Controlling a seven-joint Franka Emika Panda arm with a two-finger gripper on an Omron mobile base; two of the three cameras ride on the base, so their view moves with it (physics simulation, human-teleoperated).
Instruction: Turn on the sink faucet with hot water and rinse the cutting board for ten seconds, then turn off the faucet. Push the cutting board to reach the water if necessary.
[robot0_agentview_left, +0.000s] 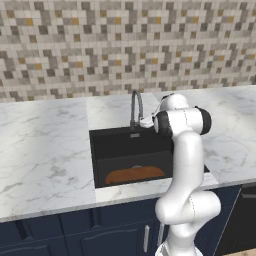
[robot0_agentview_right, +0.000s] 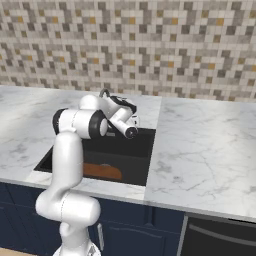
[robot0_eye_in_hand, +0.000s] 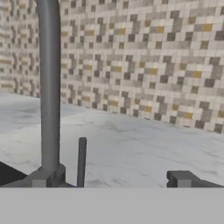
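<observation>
Now we see the white arm (robot0_agentview_left: 186, 165) standing in front of the sink (robot0_agentview_left: 131, 155), bent at the elbow, with the forearm reaching forward toward the back edge of the basin. The gripper (robot0_eye_in_hand: 109, 179) is low, just beside the base of the sink faucet (robot0_agentview_left: 135, 107), near the wall side of the sink. In the hand view its two dark fingertips (robot0_eye_in_hand: 179, 178) are spread wide and nothing is between them; the left tip is just beside the faucet's straight stem, and we cannot tell if it touches. A thin dark lever (robot0_eye_in_hand: 82, 162) stands upright between the tips, a little behind.

The cutting board (robot0_agentview_left: 135, 174) lies flat on the bottom of the sink, at the front wall of the basin, well apart from the spout. In the right base view the arm hides part of it.

Around the sink the marble counter is wide on both sides. Behind the faucet a broad stretch of counter remains before the tiled wall (robot0_agentview_left: 125, 45).

We find no writing or label that can be read.
</observation>
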